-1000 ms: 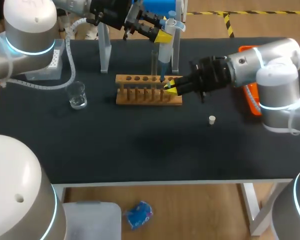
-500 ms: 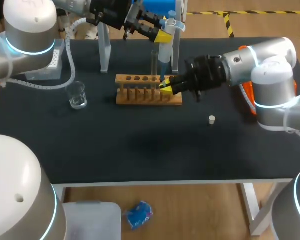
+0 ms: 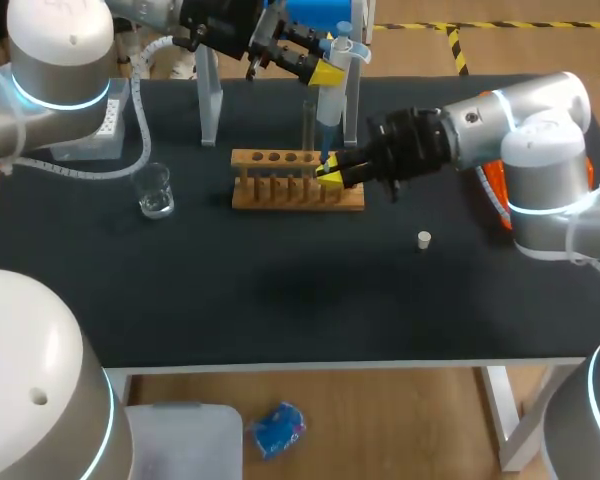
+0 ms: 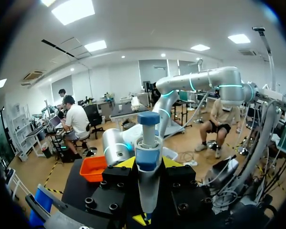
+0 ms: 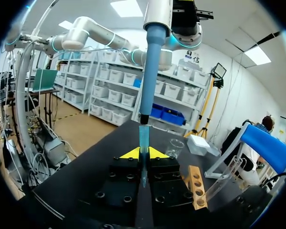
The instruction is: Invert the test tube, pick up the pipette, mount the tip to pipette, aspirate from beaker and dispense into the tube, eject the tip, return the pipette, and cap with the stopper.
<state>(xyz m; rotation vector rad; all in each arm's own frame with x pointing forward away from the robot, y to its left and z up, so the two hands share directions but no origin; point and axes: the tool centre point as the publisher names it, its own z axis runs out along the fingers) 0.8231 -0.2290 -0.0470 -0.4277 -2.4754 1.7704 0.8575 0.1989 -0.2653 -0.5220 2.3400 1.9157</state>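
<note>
While the left hand (image 3: 326, 72) grips the pipette (image 3: 326, 108) upright, the right hand (image 3: 330, 176) pinches a blue pipette tip (image 5: 143, 137) beneath it.
A glass beaker (image 3: 155, 190) stands on the desk (image 3: 280, 290) well left of both hands. The pipette's nozzle sits at the tip's top, over the wooden rack (image 3: 280, 186). A white stopper (image 3: 424, 238) lies apart from the right hand, to its right.
</note>
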